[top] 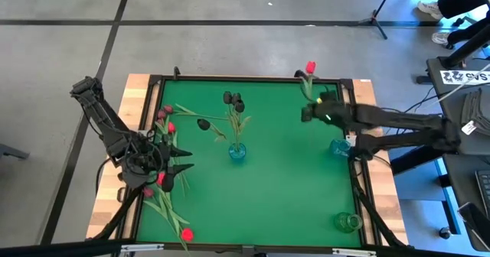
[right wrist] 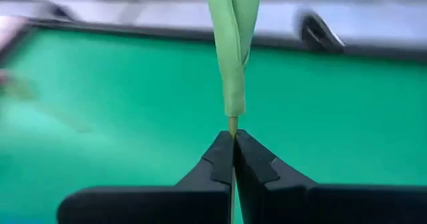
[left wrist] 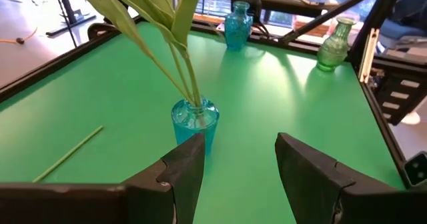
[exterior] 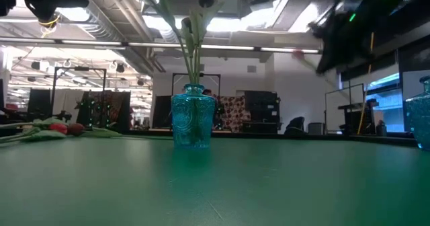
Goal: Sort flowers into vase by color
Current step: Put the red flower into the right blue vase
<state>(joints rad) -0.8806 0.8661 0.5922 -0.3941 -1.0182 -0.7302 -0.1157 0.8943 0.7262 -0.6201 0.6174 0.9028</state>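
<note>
A red tulip [top: 310,67] is up off the table near the far right corner, with my right gripper [top: 308,110] shut on its stem. A blue vase [top: 237,151] stands mid-table with black-headed flowers [top: 233,100] stuck in it. Several red and dark pink flowers [top: 163,121] lie along the table's left side. My left gripper [top: 186,158] hovers open above them, pointing at the blue vase [left wrist: 197,117], with nothing between its fingers. My right gripper pinches the tulip's thin green stem [right wrist: 233,125] between its two fingertips, just below a folded leaf [right wrist: 231,51]. The fingers lie across the stem. The flower is lifted clear of the table, and its red head points up and toward the far edge.
A second blue vase [top: 340,147] stands at the right edge, under my right arm. A green vase [top: 348,222] stands in the near right corner. A raised dark frame [top: 245,79] rims the green table. The mat between the middle vase and the right-hand vases is bare.
</note>
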